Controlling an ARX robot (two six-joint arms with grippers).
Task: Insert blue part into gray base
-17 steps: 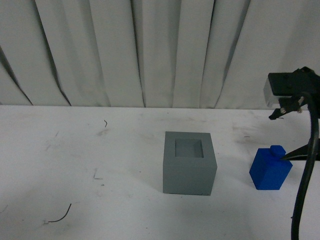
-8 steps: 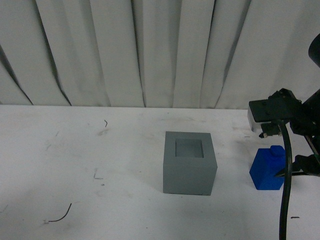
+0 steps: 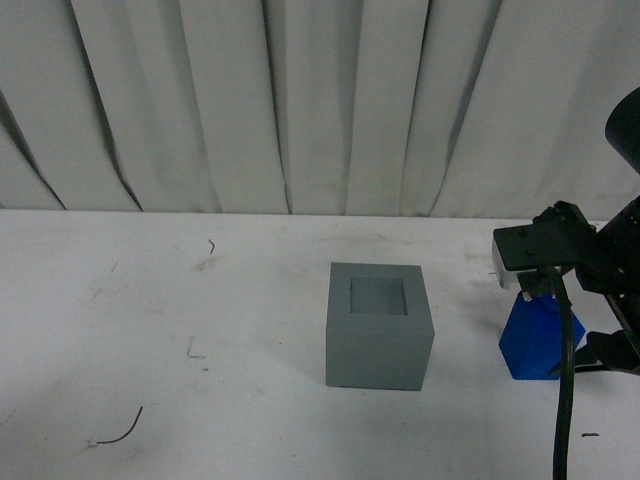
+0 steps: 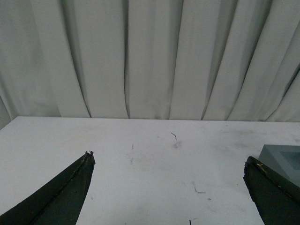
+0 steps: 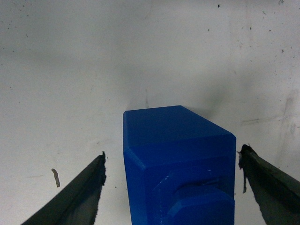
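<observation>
The gray base (image 3: 380,325), a cube with a square recess in its top, stands mid-table; a corner of it shows in the left wrist view (image 4: 283,157). The blue part (image 3: 532,343) stands on the table to its right, partly hidden by my right arm. My right gripper (image 5: 172,159) is open and straddles the blue part (image 5: 178,164), with a dark finger on each side and a gap to both. The knob end faces the wrist camera. My left gripper (image 4: 168,161) is open and empty over bare table, left of the base.
A white table (image 3: 200,300) with small scuffs and a thin dark wire scrap (image 3: 120,432) at front left. A pleated white curtain (image 3: 300,100) hangs behind. The right arm's black cable (image 3: 565,400) hangs at front right.
My right arm has come down over the blue part, now covering its top. The blue part and the gray base have not moved.
</observation>
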